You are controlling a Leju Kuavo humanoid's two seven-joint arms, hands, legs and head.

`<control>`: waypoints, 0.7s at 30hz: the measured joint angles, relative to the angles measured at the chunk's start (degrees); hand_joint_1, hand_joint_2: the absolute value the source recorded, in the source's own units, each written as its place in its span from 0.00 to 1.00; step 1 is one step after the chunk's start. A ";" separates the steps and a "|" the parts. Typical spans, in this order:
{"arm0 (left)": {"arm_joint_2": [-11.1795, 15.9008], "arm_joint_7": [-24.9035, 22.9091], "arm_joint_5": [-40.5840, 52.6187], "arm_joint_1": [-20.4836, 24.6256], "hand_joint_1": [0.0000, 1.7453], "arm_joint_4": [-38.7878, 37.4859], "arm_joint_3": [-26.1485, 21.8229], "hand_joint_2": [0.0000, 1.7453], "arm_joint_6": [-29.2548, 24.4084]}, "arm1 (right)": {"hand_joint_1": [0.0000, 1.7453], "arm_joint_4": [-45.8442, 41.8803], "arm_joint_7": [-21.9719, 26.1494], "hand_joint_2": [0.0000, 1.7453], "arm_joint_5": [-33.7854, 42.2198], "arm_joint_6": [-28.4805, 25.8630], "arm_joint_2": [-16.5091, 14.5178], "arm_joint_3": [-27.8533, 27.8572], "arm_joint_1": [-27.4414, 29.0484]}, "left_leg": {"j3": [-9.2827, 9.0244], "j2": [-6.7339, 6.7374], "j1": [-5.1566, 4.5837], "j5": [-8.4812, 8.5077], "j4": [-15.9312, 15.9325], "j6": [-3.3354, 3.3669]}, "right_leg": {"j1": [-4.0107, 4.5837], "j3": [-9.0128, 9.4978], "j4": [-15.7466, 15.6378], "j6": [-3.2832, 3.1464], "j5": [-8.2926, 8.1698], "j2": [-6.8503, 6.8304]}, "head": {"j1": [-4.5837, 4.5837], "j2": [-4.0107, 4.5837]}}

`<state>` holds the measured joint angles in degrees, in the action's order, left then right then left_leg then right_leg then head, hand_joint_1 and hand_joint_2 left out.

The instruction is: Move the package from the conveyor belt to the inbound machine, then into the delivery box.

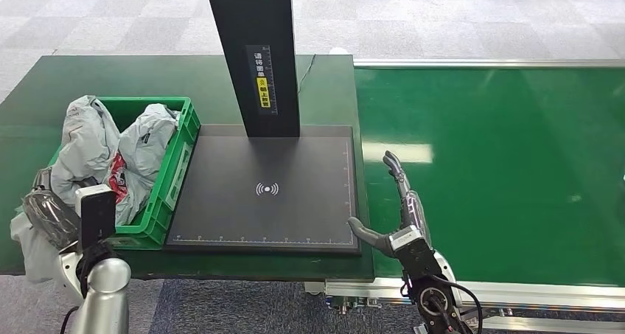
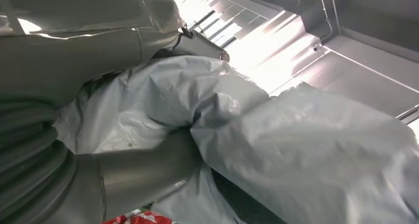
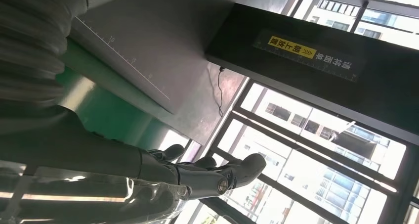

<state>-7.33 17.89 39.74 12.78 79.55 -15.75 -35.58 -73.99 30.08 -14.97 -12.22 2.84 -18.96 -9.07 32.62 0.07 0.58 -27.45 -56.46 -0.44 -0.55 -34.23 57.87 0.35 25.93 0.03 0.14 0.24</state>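
**Left hand in the grey bags at the crate, right hand spread over the belt**

From the head view, the green crate [image 1: 175, 157] sits at the left end of the green table [image 1: 88, 76], just beside the black scanner pad [image 1: 265, 190], and it is heaped with crumpled grey bags [image 1: 92, 146], one showing a red patch. The left hand [image 1: 48, 209] is low at the crate's near corner, against a grey bag [image 2: 296, 150] that spills over the rim. The left wrist view comes in much closer: a thick grey thumb [image 2: 143, 167] presses into a fold of the grey plastic, which wraps round it (whether the fingers actually clamp the bag, I cannot tell).

The right hand [image 1: 394, 216] hovers at the near left edge of the green belt [image 1: 501, 172], fingers stretched apart, holding nothing. Its wrist view adds the black post [image 3: 316, 70] with a yellow label, seen from beneath, and windows behind.
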 joint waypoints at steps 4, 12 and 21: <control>0.22 -3.08 5.17 0.22 0.00 -2.21 1.89 1.00 1.39 | 0.00 0.09 0.00 1.00 -0.03 0.33 -0.01 -0.01 -0.33 | -0.01 0.00 0.00 0.00 0.00 0.00 | 0.00 0.00 0.00 0.00 0.00 0.00 | -0.01 0.00; 1.64 -11.14 15.82 2.15 0.00 -9.70 9.10 1.00 4.63 | 0.00 1.36 0.00 1.00 -0.26 1.28 -0.12 -0.08 -1.97 | -0.01 -0.01 0.00 0.00 0.00 0.00 | 0.00 0.00 0.00 0.00 -0.01 0.00 | -0.01 0.00; 2.44 -11.73 16.50 3.25 0.00 -14.26 11.83 0.75 1.07 | 0.00 3.05 -0.03 1.00 -0.32 1.34 -0.27 -0.34 -2.95 | 0.00 -0.01 0.00 0.00 0.00 0.00 | 0.01 0.00 0.01 0.00 -0.01 0.01 | 0.00 0.00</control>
<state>-4.89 6.16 56.24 16.02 65.29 -3.92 -34.51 -70.94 30.04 -15.29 -10.88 2.57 -19.30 -12.02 32.62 0.07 0.59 -27.45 -56.46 -0.44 -0.54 -34.23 57.87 0.35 25.92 0.03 0.14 0.24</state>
